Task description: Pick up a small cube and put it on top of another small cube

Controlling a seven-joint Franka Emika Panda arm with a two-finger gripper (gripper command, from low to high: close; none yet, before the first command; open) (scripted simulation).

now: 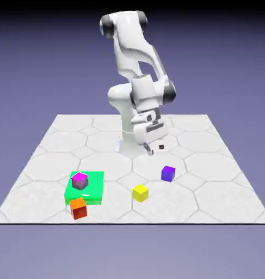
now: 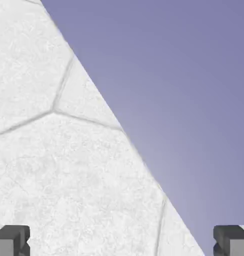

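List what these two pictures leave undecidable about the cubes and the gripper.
- Hand view: no cube shows, only table and backdrop; both fingertips are cut by the bottom edge.
- Exterior view: the gripper is small and mostly white; its finger gap is unreadable.
- Exterior view: the orange-red cube hides the green slab's near corner.

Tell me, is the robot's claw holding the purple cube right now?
No, the violet-blue cube sits on the table, while the gripper hangs open and empty above it.
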